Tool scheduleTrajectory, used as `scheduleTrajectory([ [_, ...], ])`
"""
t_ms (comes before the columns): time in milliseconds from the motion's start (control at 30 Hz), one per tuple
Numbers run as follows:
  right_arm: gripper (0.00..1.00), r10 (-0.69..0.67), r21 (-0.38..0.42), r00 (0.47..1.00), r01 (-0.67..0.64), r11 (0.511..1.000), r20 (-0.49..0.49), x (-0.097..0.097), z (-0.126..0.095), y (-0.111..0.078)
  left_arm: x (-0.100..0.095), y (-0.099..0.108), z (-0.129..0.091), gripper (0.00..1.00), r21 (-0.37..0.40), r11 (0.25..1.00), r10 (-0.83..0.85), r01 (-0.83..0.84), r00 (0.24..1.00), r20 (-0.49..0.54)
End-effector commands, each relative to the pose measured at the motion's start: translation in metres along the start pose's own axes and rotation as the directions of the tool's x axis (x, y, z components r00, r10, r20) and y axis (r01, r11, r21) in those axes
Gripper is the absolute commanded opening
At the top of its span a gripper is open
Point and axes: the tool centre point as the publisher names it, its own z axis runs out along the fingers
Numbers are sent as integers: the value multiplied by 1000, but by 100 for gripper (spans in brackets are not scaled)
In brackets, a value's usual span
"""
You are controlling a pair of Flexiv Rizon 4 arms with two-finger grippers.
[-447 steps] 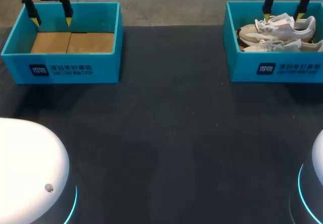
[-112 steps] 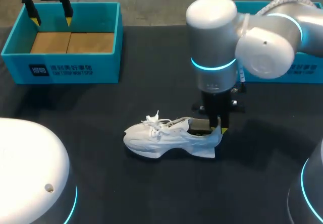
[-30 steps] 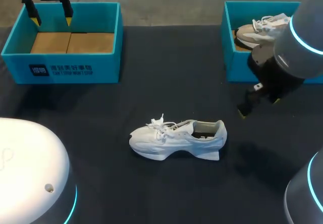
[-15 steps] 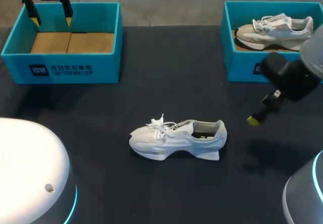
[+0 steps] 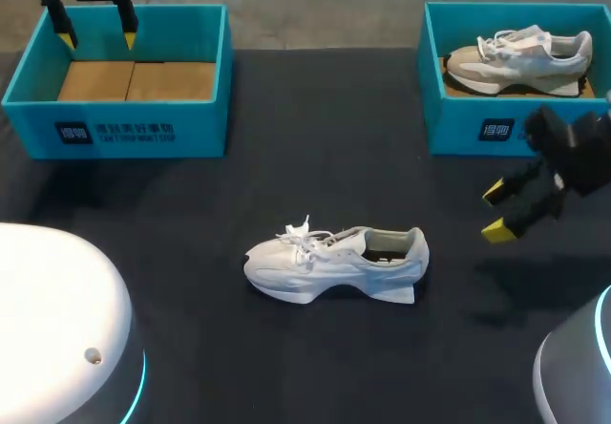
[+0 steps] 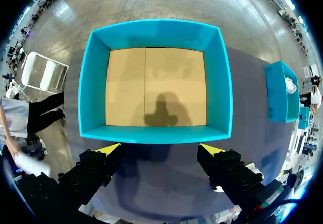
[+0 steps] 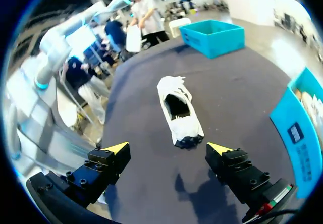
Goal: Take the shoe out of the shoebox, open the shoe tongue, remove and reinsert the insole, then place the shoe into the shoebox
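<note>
A white shoe [image 5: 334,264] lies on its sole on the dark table, toe to the left, heel to the right; the right wrist view has the shoe [image 7: 178,113] ahead of the fingers, heel nearest. My right gripper [image 5: 498,211] hangs open to the right of the shoe's heel, apart from it, nothing between its fingers [image 7: 164,150]. A second beige and white shoe [image 5: 516,53] lies in the right teal shoebox [image 5: 477,123]. My left gripper [image 5: 95,25] stands open over the far rim of the left teal box [image 5: 115,130], whose cardboard floor [image 6: 155,87] is bare, with the gripper [image 6: 159,148] above its near wall.
The right shoebox [image 7: 298,128] stands beside my right gripper in the wrist view, and the left box [image 7: 212,37] shows far ahead past the shoe. White rounded arm bases [image 5: 57,328] fill the near left and near right corners [image 5: 578,367] of the table.
My right arm has drawn back to the right and down, away from the shoe, and its two yellow tips now show side by side. The shoe and the left arm have not moved.
</note>
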Motion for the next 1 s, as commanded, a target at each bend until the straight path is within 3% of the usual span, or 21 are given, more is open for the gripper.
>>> scheduleTrajectory([
  [33, 100, -81, -33, 981, 88, 996, 177, 7, 36, -8, 0, 0, 0, 100, 0, 1000, 0, 0, 1000, 0],
  [233, 100, -148, -83, 954, 175, 981, 259, 5, 53, -20, 0, 0, 0, 100, 0, 1000, 0, 0, 1000, 0],
  [300, 100, -190, -131, 956, 223, 966, 225, 5, 56, -24, 0, 0, 0, 100, 0, 1000, 0, 0, 1000, 0],
  [800, 100, -190, -131, 956, 223, 966, 225, 5, 56, -24, 0, 0, 0, 100, 0, 1000, 0, 0, 1000, 0],
  [1000, 100, -216, -192, 957, 252, 948, 192, -26, 78, -39, 0, 0, 0, 100, 0, 1000, 0, 0, 1000, 0],
])
